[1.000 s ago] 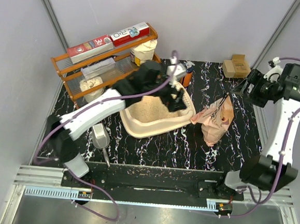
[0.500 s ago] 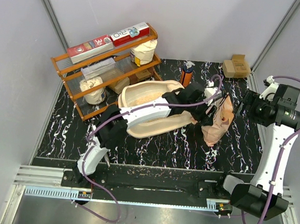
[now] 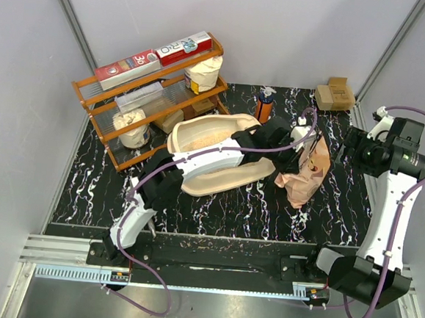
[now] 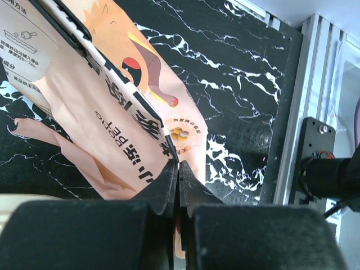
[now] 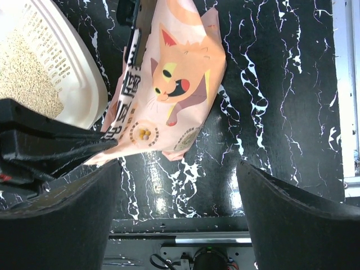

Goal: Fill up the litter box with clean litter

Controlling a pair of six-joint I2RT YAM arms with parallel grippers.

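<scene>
The cream litter box (image 3: 222,182) lies mid-table with tan clean litter (image 3: 203,135) inside; its slotted end (image 5: 62,62) and the granules (image 5: 19,73) also show in the right wrist view. To its right stands the peach litter bag (image 3: 307,177) with a cartoon cat (image 5: 174,84). My left arm reaches across the box, and my left gripper (image 4: 179,169) is shut on the bag's top edge (image 4: 121,93). My right gripper (image 5: 177,166) hangs open above the table, right of the bag and clear of it.
An orange wooden rack (image 3: 152,88) with white sacks and boxes stands at the back left. An orange bottle (image 3: 265,104) and a cardboard box (image 3: 335,93) sit along the back edge. A metal rail (image 4: 315,84) borders the table's right side.
My left arm swung right from over the litter box to the bag and its jaws closed on the bag's top edge. The bag's top has shifted slightly. My right arm drew back a little.
</scene>
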